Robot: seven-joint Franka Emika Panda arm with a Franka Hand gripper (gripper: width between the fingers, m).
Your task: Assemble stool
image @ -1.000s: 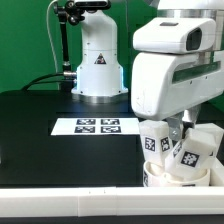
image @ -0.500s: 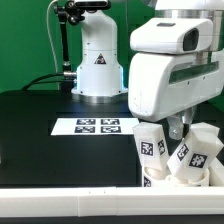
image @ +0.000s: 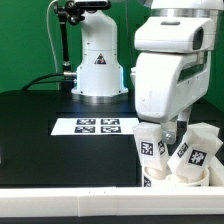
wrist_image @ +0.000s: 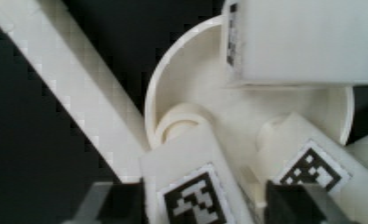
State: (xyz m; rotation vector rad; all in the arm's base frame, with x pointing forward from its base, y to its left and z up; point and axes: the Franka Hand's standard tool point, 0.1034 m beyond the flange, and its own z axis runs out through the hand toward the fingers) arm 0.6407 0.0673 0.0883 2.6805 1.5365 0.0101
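The white round stool seat [image: 165, 180] lies at the exterior view's lower right, with three tagged white legs standing in it. My gripper [image: 177, 133] stays over the middle leg [image: 185, 153]. A second leg [image: 151, 146] and a third leg [image: 206, 143] flank it. In the wrist view my gripper [wrist_image: 207, 203] is opening around that tagged leg [wrist_image: 199, 190], one dark finger [wrist_image: 113, 205] on each side. The seat's curved rim [wrist_image: 172, 95] and the other two legs [wrist_image: 314, 160] [wrist_image: 305, 40] show beyond it.
The marker board [image: 97, 126] lies on the black table at centre. The robot's white base [image: 97, 60] stands behind it. A long white bar [wrist_image: 83, 90] runs beside the seat, and also along the table's front edge [image: 70, 190].
The wrist has turned, so the hand looks narrower now. The seat stayed in about the same place in the exterior view and the middle leg still leans.
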